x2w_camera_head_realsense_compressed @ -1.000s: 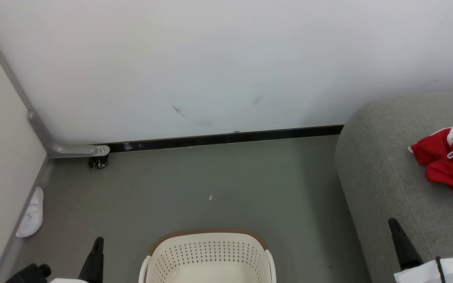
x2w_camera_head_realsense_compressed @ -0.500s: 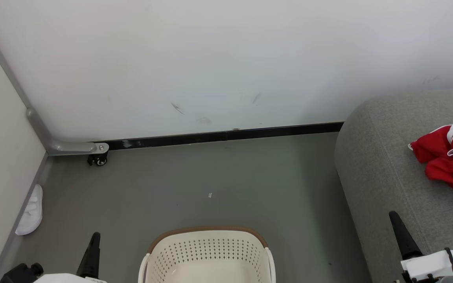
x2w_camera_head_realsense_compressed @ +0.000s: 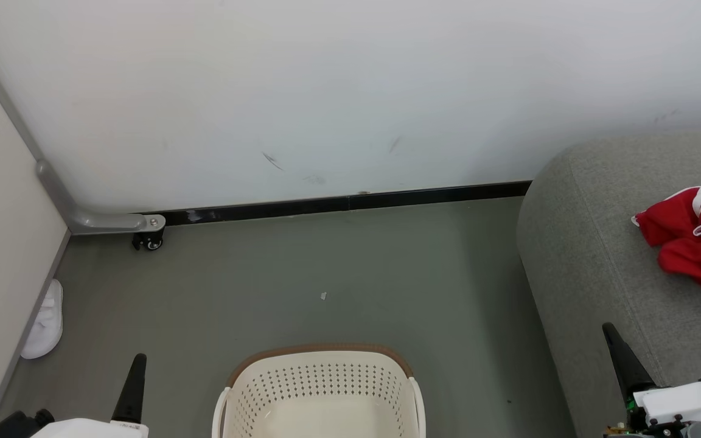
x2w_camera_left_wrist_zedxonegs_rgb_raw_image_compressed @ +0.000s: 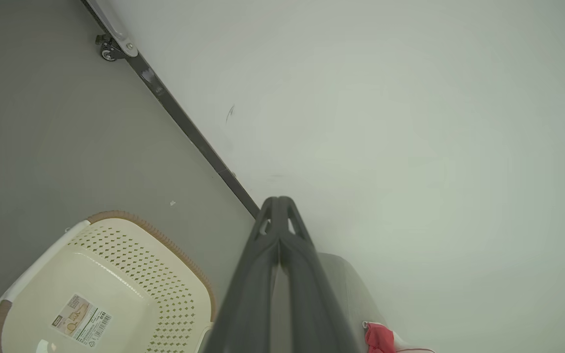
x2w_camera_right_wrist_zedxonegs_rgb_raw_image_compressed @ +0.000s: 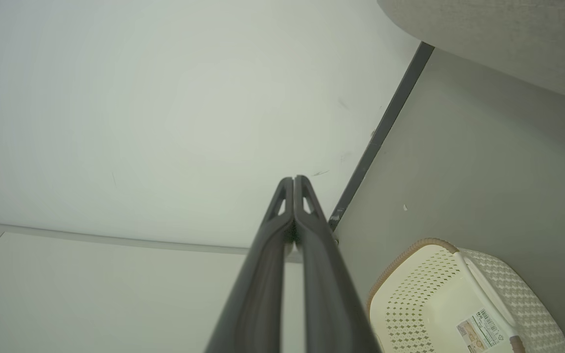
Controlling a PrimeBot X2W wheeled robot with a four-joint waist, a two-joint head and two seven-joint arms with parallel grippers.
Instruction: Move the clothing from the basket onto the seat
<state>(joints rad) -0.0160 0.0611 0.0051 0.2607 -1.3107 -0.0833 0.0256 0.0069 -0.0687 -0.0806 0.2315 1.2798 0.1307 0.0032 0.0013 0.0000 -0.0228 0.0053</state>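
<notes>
Grey floor (x2w_camera_head_realsense_compressed: 326, 261) meets white wall (x2w_camera_head_realsense_compressed: 326, 91); clothing (x2w_camera_head_realsense_compressed: 688, 243) lies on seat (x2w_camera_head_realsense_compressed: 588, 261); left hand (x2w_camera_left_wrist_zedxonegs_rgb_raw_image_compressed: 278, 202), right hand (x2w_camera_right_wrist_zedxonegs_rgb_raw_image_compressed: 294, 180) clenched.

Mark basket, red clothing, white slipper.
basket (x2w_camera_head_realsense_compressed: 320, 384): head view, perforated back wall.
clothing (x2w_camera_head_realsense_compressed: 670, 228): head view, red fabric at the heap's left.
slipper (x2w_camera_head_realsense_compressed: 43, 322): head view, middle of its white upper.

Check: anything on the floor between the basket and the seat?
Just bare grey floor in the head view, apart from a tiny dark speck; the basket and the seat stand apart.
</notes>
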